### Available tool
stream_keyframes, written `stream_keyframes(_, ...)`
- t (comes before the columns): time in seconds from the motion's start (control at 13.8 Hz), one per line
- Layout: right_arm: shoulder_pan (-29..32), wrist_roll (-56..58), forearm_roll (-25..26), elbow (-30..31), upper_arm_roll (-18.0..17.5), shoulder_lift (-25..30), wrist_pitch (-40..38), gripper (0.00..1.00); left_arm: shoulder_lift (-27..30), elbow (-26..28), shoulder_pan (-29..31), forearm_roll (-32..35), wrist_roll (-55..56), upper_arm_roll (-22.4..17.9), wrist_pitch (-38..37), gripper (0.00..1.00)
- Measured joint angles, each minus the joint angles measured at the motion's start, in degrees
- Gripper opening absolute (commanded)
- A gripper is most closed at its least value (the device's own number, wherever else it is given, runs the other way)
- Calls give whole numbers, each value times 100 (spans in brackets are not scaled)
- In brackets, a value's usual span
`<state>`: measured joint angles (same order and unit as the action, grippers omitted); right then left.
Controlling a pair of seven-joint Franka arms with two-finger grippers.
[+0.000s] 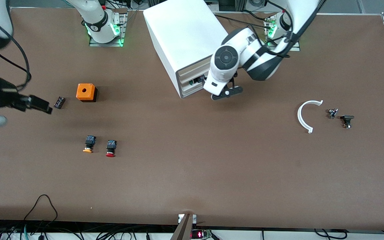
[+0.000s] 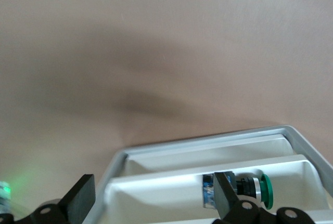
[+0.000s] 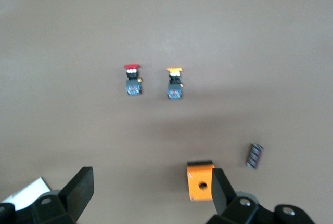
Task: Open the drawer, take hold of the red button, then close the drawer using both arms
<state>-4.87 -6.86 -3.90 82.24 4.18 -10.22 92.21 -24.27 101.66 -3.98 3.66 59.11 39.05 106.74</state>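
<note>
Brown tabletop (image 1: 192,173) fills the front view, with cables along its near edge and both arm bases at the top. One white cabinet (image 1: 185,36) stands between the bases; its cream drawer fronts face the front camera, and the left arm's wrist covers part of them, so the middle drawer (image 2: 208,187) shows best in the left wrist view, closed, a green-capped button (image 2: 255,190) lying in the hollow of its front and partly hidden by a finger. The left gripper (image 1: 227,93) sits at that drawer's front, its fingers spread wide with nothing between them. The right gripper (image 1: 38,105), cut off at the frame edge, hangs over the right arm's end of the table, fingers likewise spread and empty. One orange box (image 1: 86,92) sits there, a small dark part (image 1: 59,102) beside it. One white curved piece (image 1: 307,115) and two tiny dark parts (image 1: 340,117) lie toward the left arm's end. Two buttons lie nearer the camera: the orange-capped one (image 1: 88,144) and the red-capped button (image 1: 111,148), its long axis running toward the camera, cap nearest.
</note>
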Motion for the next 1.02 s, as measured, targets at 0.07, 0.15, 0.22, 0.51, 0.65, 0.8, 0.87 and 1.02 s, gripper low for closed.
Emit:
stream_keyframes(0.07,0,0,67,47,2,235,-156,100,7,-167,149,0,-323,-2,-219,100)
stream_keyframes(0.15,0,0,100,150,4,470,-238,100,12,-325,292,8,-641,-3,-431,100)
stream_keyframes(0.22,0,-1,121,308,5,709,-278,100,16,-484,426,42,-972,-4,-635,100)
stream_keyframes(0.51,0,-12,215,1054,8,1454,-243,100,160,-1167,889,364,-2161,-6,-1295,100)
stream_keyframes(0.65,0,-13,218,1480,8,1719,-1,100,369,-1416,1250,413,-2954,-7,-1522,100)
stream_keyframes(0.8,-1,-13,301,1921,3,1940,365,100,579,-1551,1679,415,-3804,-26,-1625,100)
stream_keyframes(0.87,-1,-13,350,2082,-5,2023,479,100,684,-1598,1818,415,-4169,-101,-1629,100)
stream_keyframes(1.02,-1,-13,371,2206,-20,2089,555,100,940,-1628,1761,400,-4645,-558,-1629,100)
